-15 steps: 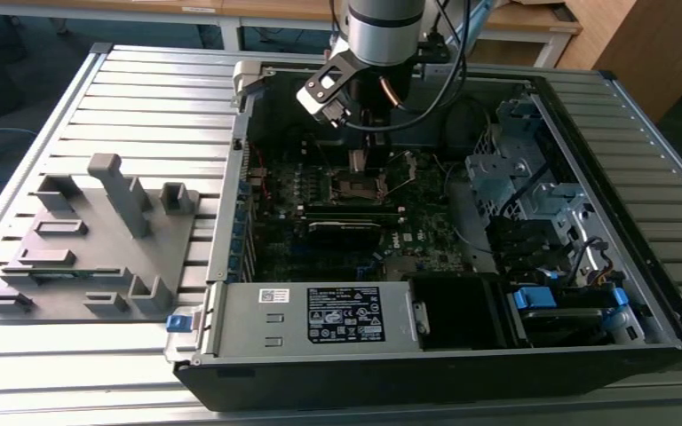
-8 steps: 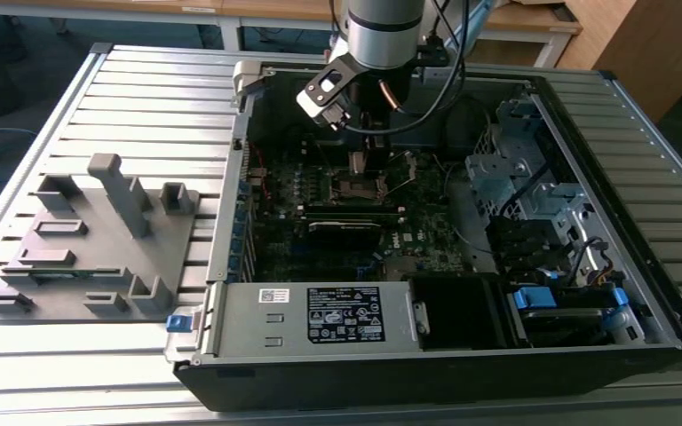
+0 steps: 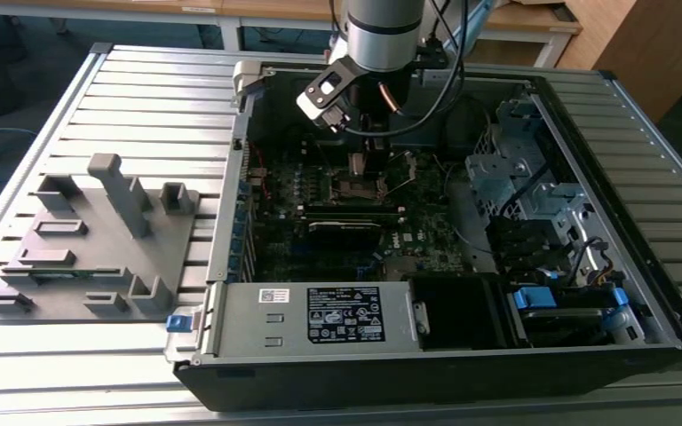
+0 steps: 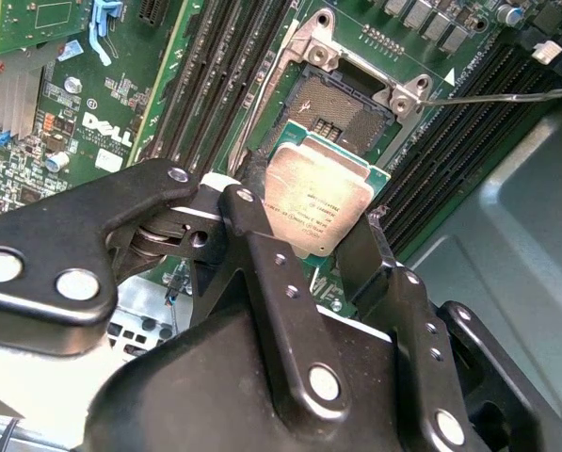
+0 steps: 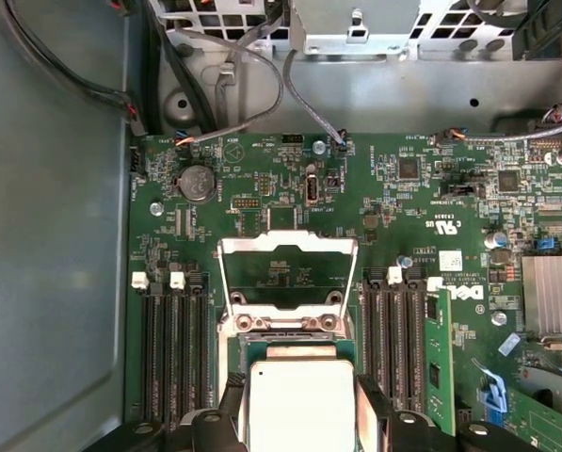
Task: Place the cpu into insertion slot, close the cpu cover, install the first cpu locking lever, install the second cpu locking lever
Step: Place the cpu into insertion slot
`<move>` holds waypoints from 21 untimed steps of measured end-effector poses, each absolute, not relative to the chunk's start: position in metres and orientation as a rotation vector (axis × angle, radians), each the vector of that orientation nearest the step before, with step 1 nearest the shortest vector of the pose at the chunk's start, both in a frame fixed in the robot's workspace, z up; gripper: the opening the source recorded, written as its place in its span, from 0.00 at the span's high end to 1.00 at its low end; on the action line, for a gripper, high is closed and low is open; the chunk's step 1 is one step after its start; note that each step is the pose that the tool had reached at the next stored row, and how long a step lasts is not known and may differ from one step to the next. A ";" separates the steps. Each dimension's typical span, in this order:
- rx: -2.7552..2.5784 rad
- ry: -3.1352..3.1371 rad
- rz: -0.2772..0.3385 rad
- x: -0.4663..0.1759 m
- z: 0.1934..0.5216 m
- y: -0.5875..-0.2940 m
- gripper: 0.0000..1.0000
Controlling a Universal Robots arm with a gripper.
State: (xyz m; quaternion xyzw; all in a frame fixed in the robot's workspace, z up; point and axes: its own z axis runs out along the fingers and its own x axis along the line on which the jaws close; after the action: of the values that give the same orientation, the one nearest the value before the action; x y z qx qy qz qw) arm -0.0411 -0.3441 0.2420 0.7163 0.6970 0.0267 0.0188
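My gripper [image 4: 311,224] is shut on the cpu [image 4: 320,193], a flat square chip with a dull silvery top, held by two opposite edges between the black fingers [image 4: 246,212]. It hangs just above the insertion slot [image 4: 345,105], a dark square socket with a metal rim on the green board. In the first wrist view the cpu [image 5: 301,407] covers most of the socket, and the cpu cover [image 5: 287,246] stands swung open behind it. A thin wire locking lever [image 4: 506,95] sticks out to one side. In the exterior view the gripper [image 3: 365,158] hovers over the socket [image 3: 358,186].
Long black memory slots [image 5: 168,348] flank the socket on both sides. The open computer case [image 3: 625,337] lies on a slatted table, with drive cages and cables at the exterior view's right. A grey fixture [image 3: 92,240] stands at that view's left.
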 end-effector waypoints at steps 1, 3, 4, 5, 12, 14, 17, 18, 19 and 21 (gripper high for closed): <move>2.224 2.164 0.083 -0.041 0.241 -0.344 0.46; 2.224 2.164 0.083 -0.041 0.238 -0.344 0.46; 2.224 2.164 0.083 -0.041 0.237 -0.344 0.46; 2.224 2.164 0.083 -0.041 0.237 -0.344 0.46; 2.224 2.164 0.084 -0.042 0.236 -0.344 0.46; 2.224 2.164 0.083 -0.043 0.236 -0.344 0.46; 2.224 2.164 0.083 -0.043 0.236 -0.344 0.46; 2.224 2.164 0.083 -0.043 0.235 -0.344 0.46; 2.224 2.164 0.084 -0.043 0.235 -0.344 0.46; 2.224 2.164 0.083 -0.043 0.234 -0.344 0.46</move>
State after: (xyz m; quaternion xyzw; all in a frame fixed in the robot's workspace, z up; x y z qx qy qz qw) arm -0.0426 -0.3441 0.2341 0.7163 0.6970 0.0267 0.0188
